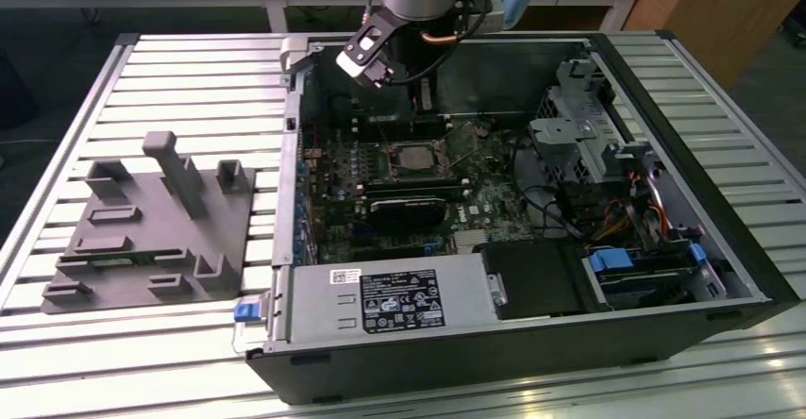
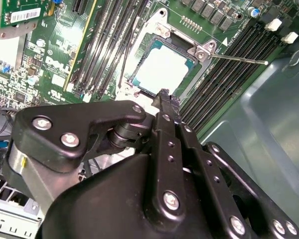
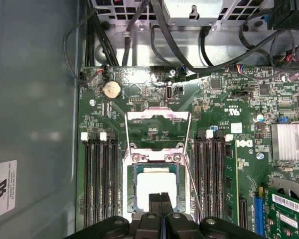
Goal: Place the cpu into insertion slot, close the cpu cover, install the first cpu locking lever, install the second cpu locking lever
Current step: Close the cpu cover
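The cpu lies flat in the insertion slot, its pale metal face up; it also shows in the second wrist view as the cpu. The cpu cover stands flipped open beyond the slot, a silvery frame with a cut-out centre. A thin wire lever runs loose along one side of the slot, and the same kind of lever sticks out in the second wrist view. My gripper hovers just above the cpu's near edge, shut and empty. From the exterior view the gripper hangs over the slot.
Memory slots flank the socket on both sides. A black card lies near it, with the drive cage, cables and power supply inside the case. A grey fixture sits on the slatted table.
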Tool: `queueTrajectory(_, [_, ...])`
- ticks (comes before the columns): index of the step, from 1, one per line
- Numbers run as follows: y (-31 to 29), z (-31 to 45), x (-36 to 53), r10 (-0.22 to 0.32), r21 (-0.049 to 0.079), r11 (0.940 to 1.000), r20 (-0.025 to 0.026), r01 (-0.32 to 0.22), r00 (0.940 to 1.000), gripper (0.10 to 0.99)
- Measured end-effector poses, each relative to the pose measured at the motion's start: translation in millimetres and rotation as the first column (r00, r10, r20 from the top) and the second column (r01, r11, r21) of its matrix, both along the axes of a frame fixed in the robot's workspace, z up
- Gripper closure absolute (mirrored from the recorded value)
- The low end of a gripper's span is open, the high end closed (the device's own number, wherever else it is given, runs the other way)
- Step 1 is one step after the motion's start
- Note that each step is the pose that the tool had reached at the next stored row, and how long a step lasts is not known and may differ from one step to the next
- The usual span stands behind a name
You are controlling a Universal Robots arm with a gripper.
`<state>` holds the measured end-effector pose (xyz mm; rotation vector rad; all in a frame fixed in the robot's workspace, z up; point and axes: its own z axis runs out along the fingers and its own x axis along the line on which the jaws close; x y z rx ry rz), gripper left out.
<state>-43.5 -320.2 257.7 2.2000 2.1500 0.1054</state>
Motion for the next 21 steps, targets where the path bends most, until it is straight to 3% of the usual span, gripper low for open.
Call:
queueTrajectory(4, [0.0,0.2,1.2,0.000,0.000,1.0000,-0.0002,0.000,1.0000,0.980])
queueTrajectory(8, [0.0,0.1,9.1,0.000,0.000,1.0000,-0.0001,0.000,1.0000,0.980])
queueTrajectory(13, [0.2,0.1,25.6,0.000,0.000,1.0000,-0.0001,0.000,1.0000,0.980])
queueTrajectory(21, [0.6,0.1,59.2,0.000,0.000,1.0000,-0.0001,0.000,1.0000,0.980])
